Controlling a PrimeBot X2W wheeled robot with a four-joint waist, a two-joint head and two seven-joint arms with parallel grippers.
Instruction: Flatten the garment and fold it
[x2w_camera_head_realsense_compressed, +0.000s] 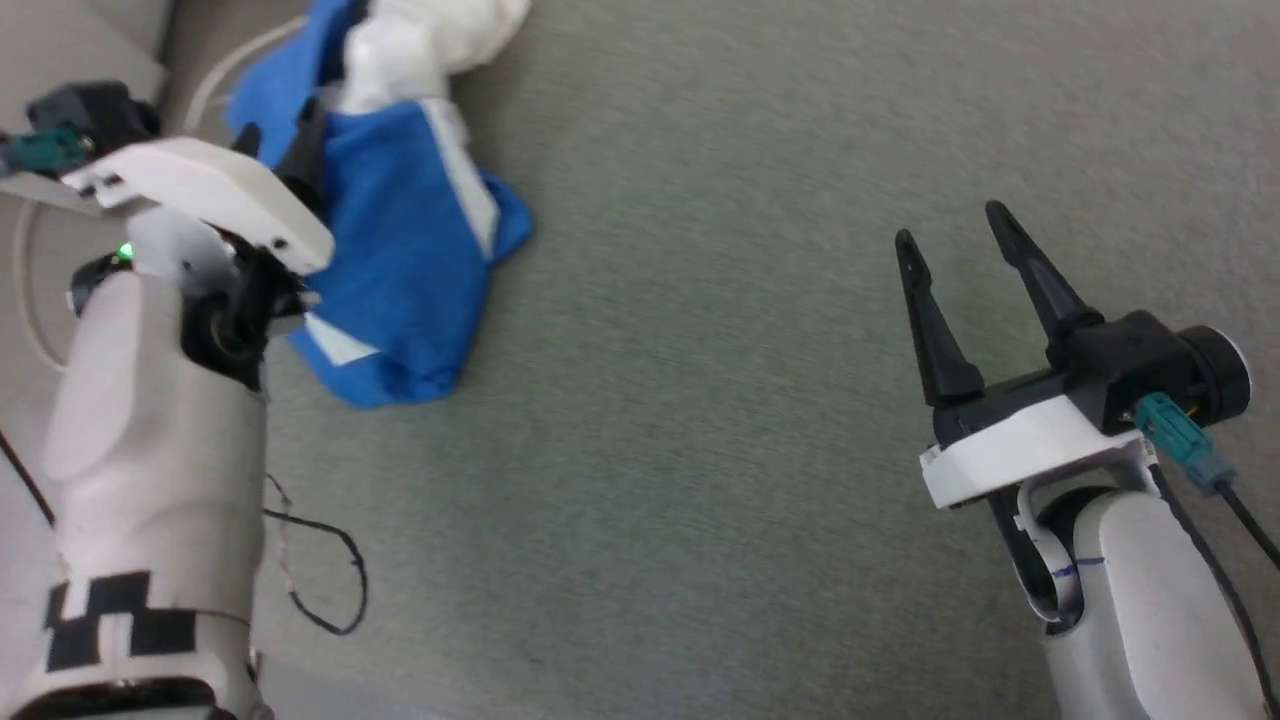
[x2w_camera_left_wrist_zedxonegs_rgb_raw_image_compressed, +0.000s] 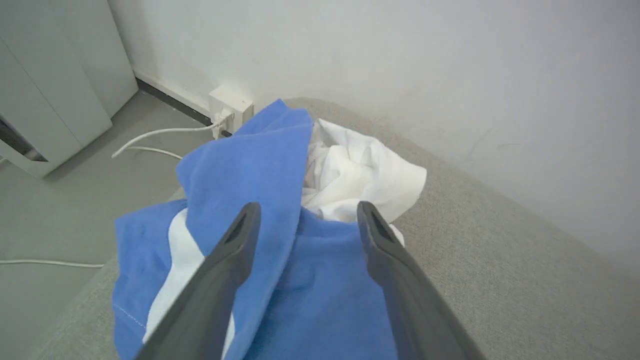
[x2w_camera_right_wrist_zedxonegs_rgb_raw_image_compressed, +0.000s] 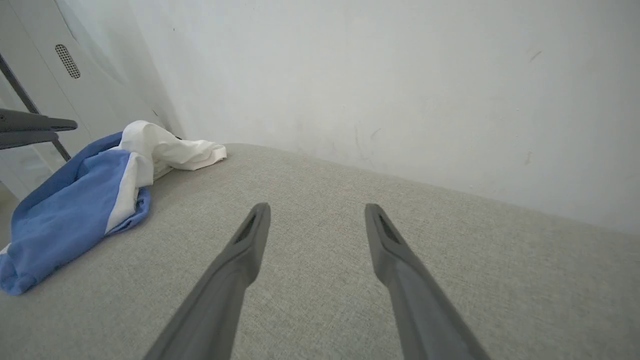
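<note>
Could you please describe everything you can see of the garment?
The garment is a soft, thin-looking cloth shirt, royal blue with white parts. It lies crumpled in a heap, neither flattened nor folded. It rests on the grey fabric surface near that surface's left edge, with the white cloth bunched toward the wall. The open left gripper is poised over its blue part. Whether it touches the cloth is unclear.

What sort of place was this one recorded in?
Probably an indoor room, home or lab I cannot tell: a grey fabric-covered surface against a plain white wall, and a wall socket with a white cable near the floor.
</note>
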